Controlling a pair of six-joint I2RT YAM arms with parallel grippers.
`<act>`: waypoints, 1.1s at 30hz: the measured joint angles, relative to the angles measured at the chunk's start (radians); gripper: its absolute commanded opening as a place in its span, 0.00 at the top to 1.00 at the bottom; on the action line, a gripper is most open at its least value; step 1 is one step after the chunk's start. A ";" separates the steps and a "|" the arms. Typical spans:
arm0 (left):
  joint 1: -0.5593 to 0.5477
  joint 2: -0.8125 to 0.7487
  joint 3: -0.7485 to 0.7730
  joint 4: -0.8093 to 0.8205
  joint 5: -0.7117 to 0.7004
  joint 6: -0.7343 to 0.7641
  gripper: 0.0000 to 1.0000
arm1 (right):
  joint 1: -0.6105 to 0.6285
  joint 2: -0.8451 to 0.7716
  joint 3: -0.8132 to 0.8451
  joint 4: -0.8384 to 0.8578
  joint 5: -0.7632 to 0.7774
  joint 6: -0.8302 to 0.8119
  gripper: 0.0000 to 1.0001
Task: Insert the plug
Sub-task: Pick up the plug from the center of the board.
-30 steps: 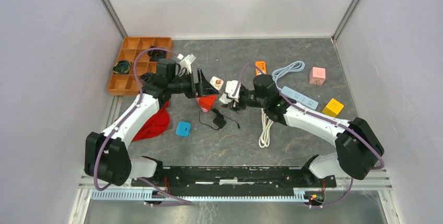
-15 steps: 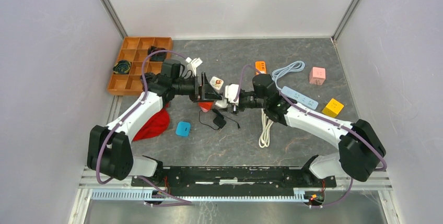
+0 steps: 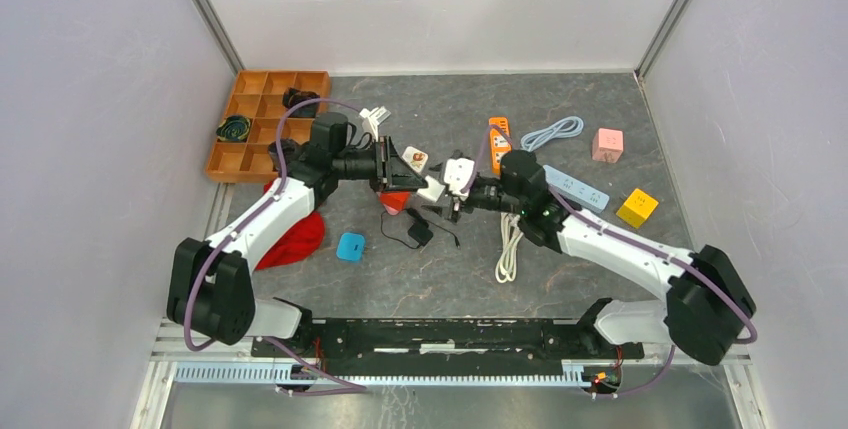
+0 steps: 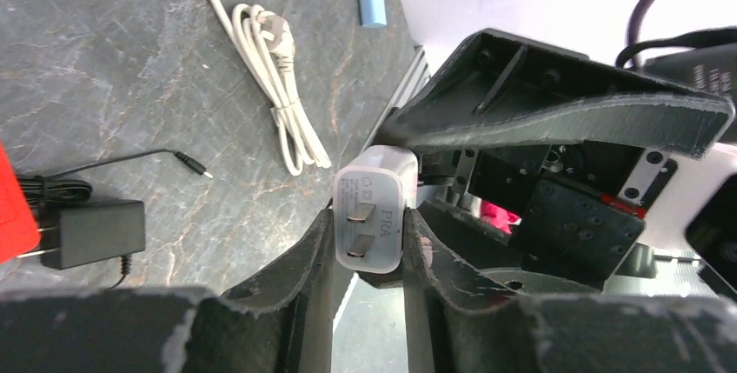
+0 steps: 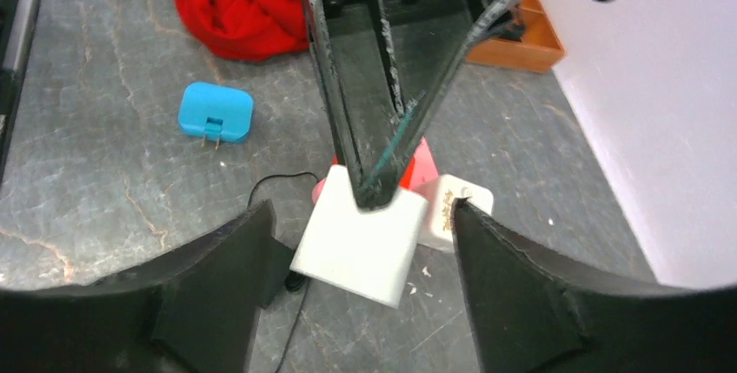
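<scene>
Plug pinched in left gripper, right gripper spread wide

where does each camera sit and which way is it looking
top external: fixed above and behind the robot, looking down on the table; left arm and right arm show whole.
left wrist: on the left arm, looking along the left fingers, clamped on the white charger; white cable beyond.
right wrist: on the right arm, looking past the open right fingers at the same charger; blue plug behind.
shared: all three see the charger; the wrist views face each other.
</scene>
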 measured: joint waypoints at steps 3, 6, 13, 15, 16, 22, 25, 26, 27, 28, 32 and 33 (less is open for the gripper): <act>-0.002 -0.009 -0.036 0.098 0.008 -0.120 0.82 | 0.000 -0.078 -0.102 0.135 0.068 0.051 0.02; -0.002 -0.024 -0.072 0.205 0.008 -0.249 0.82 | 0.000 -0.148 -0.163 0.229 0.098 0.087 0.02; -0.002 -0.074 -0.127 0.525 -0.004 -0.580 0.84 | 0.000 -0.219 -0.166 0.351 0.111 0.139 0.19; -0.002 -0.078 -0.130 0.612 -0.007 -0.659 0.84 | 0.000 -0.223 -0.166 0.381 0.105 0.158 0.25; -0.002 -0.078 -0.130 0.652 -0.006 -0.695 0.84 | 0.000 -0.223 -0.166 0.399 0.100 0.174 0.27; -0.006 -0.079 -0.134 0.761 0.003 -0.810 0.84 | -0.002 -0.226 -0.179 0.526 0.126 0.275 0.40; -0.007 -0.084 -0.134 0.787 0.016 -0.845 0.84 | -0.002 -0.223 -0.175 0.551 0.130 0.304 0.42; -0.007 -0.086 -0.134 0.793 0.017 -0.853 0.84 | -0.002 -0.217 -0.171 0.559 0.130 0.315 0.42; -0.007 -0.089 -0.134 0.800 0.018 -0.858 0.84 | -0.002 -0.211 -0.167 0.568 0.128 0.327 0.43; -0.007 -0.092 -0.134 0.803 0.018 -0.863 0.84 | -0.002 -0.204 -0.166 0.578 0.128 0.340 0.43; -0.007 -0.101 -0.135 0.818 0.020 -0.879 0.84 | -0.002 -0.187 -0.166 0.615 0.128 0.381 0.44; -0.007 -0.102 -0.135 0.821 0.020 -0.879 0.84 | -0.002 -0.185 -0.166 0.624 0.128 0.391 0.46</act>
